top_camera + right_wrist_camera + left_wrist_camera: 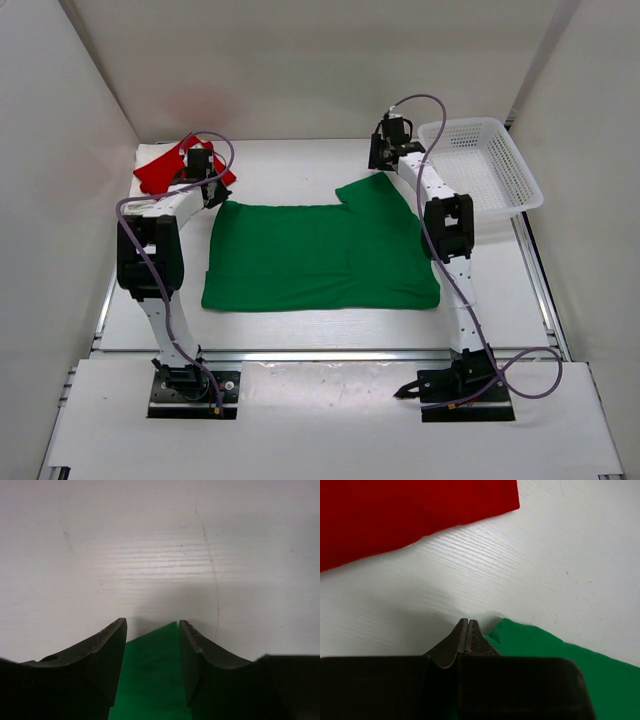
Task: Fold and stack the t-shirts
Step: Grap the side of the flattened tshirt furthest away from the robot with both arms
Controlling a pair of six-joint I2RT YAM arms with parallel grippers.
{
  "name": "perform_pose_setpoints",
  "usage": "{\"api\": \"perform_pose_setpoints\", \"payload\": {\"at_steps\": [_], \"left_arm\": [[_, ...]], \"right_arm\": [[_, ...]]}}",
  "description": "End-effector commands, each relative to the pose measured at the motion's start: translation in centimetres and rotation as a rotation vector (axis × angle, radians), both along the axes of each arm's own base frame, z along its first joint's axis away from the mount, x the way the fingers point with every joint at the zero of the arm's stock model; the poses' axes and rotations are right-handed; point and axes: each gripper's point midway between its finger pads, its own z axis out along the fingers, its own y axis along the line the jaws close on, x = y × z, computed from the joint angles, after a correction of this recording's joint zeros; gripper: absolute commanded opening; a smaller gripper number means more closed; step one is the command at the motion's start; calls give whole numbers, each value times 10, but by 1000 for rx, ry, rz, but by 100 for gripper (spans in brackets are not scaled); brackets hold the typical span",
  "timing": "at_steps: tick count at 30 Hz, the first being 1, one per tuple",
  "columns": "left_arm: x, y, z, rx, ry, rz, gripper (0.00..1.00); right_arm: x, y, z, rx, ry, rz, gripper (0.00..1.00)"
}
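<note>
Left hand [466,628] is pressed together, a corner of the green t-shirt [320,255] just right of its tips, grip uncertain. Right hand [152,630] is spread, a green point between its fingers. Folding seems underway; next, pinch both corners and carry them over.

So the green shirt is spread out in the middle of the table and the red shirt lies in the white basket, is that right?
Not quite: the red shirt lies at the far left corner of the table, not in the basket, as the top view shows; the rest is right.
</note>
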Motion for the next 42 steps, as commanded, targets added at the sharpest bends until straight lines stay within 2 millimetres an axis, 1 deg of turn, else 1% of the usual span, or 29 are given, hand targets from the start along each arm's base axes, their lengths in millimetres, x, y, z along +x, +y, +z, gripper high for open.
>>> {"api": "perform_pose_setpoints", "payload": {"at_steps": [1,3,4,5,7,8,9,10,11,13,14,16,17,19,22,23,24,25,27,28,29,30,31,33,36,37,39,40,42], "left_arm": [[1,-3,28,-44,-76,-4,0],[1,0,31,-46,-87,3,0],[1,-3,31,-48,-88,-10,0],[-1,-1,27,-53,-81,-2,0],[-1,-2,34,-52,-96,-7,0],[-2,-3,30,-48,-88,-12,0],[-4,-4,33,-50,-93,-12,0],[-4,-4,33,-48,-94,-9,0],[-7,-6,29,-53,-86,-16,0],[-7,-6,32,-51,-96,-16,0],[-9,-6,30,-47,-91,-16,0],[-11,-5,29,-47,-88,-18,0],[-12,-8,29,-48,-91,-21,0],[-13,-8,32,-53,-99,-19,0],[-14,-5,31,-53,-103,-11,0],[-16,-7,29,-57,-98,-14,0],[-15,-7,31,-54,-105,-15,0],[-16,-7,28,-50,-97,-16,0],[-17,-6,27,-54,-96,-15,0],[-17,-3,28,-57,-97,-9,0],[-17,-5,28,-56,-99,-10,0],[-16,-4,31,-52,-107,-9,0],[-18,-5,26,-55,-91,-14,0],[-17,-2,30,-48,-103,-9,0],[-19,-2,32,-61,-110,-9,0],[-17,-4,36,-67,-121,-18,0],[-18,-6,38,-68,-126,-23,0],[-19,-8,38,-73,-123,-30,0],[-21,-12,44,-96,-134,-42,0]], "right_arm": [[-8,-18,-5,-65,72,-31,44],[-10,-16,-4,-33,73,-22,43],[-7,-22,-3,-34,66,-31,43],[-5,-20,-1,-21,63,-27,43],[-6,-21,-12,10,89,-20,42],[-5,-22,-8,22,84,-17,43],[-6,-22,-12,34,95,-9,42],[-4,-22,-9,41,86,-12,43],[-4,-21,-8,49,86,-8,43],[-2,-16,-9,99,84,15,44],[0,-20,-9,108,84,8,45],[0,-17,-13,136,93,15,45],[2,-20,-10,161,88,13,44],[3,-12,-11,190,90,31,43],[0,-8,-15,216,105,53,36],[1,-9,-15,230,102,49,32],[0,-6,-16,256,111,56,25],[2,-6,-17,265,106,63,22],[3,-5,-14,296,103,61,22],[2,-1,-17,307,109,76,19],[3,1,-14,319,103,84,16],[4,3,-11,320,96,86,9],[5,7,-11,312,91,87,2],[7,8,1,306,70,102,0],[2,9,41,269,28,129,0],[0,10,44,250,23,149,0],[-16,9,68,234,36,173,0],[-21,2,72,221,47,182,0],[-47,-2,81,206,108,209,0]]}}
